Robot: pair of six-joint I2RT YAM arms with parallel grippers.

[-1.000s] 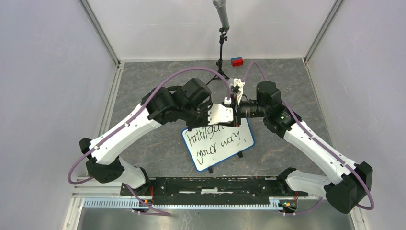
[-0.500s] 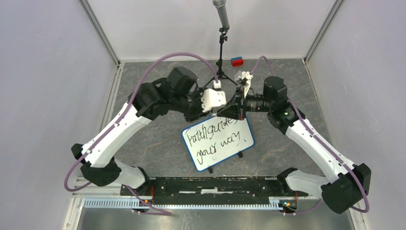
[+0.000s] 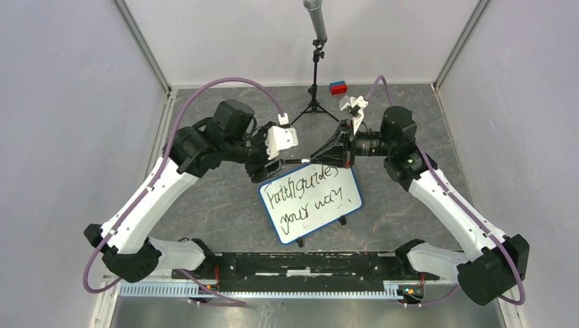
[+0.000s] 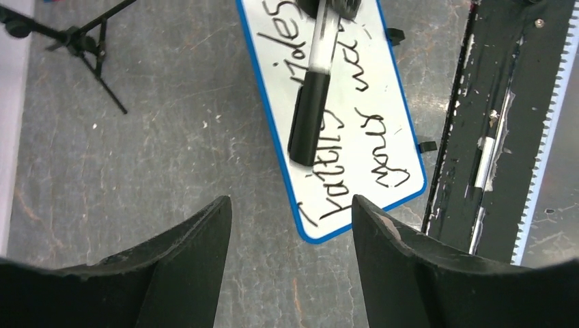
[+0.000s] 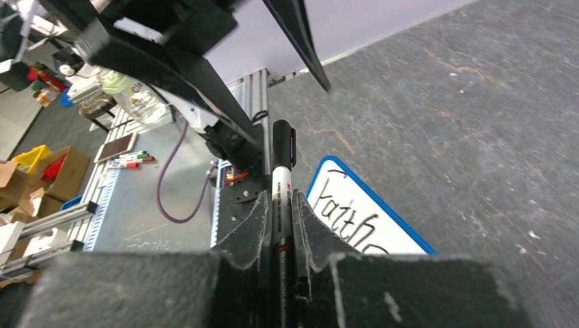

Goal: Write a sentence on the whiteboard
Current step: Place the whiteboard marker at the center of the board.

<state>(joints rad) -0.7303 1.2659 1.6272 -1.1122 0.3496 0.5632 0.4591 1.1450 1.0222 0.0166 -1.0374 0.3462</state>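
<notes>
Found whiteboard flat on grey table, roughly midway between both arms, turned at a slant, just ahead of black base rail. Made out blue rim and small black feet on board. Read sentence on it in black cursive, two lines: "Faith guides" over "your way"; part of first line hidden behind marker in left wrist view. Saw right gripper clamped tight on black marker, barrel pinched between both fingers, capped end poking out toward left arm. Placed marker above far edge of board in top view, off the surface, roughly level. Saw left gripper spread wide, gripping nothing; spotted marker's black cap past the fingertips, clear of both, in left wrist view. Caught both grippers facing each other over that edge, near but apart. Noted tripod stand at back of table, red-and-blue block just beside it, both well apart from board. Glimpsed pen-like stick lying on black rail, too small for detail.
</notes>
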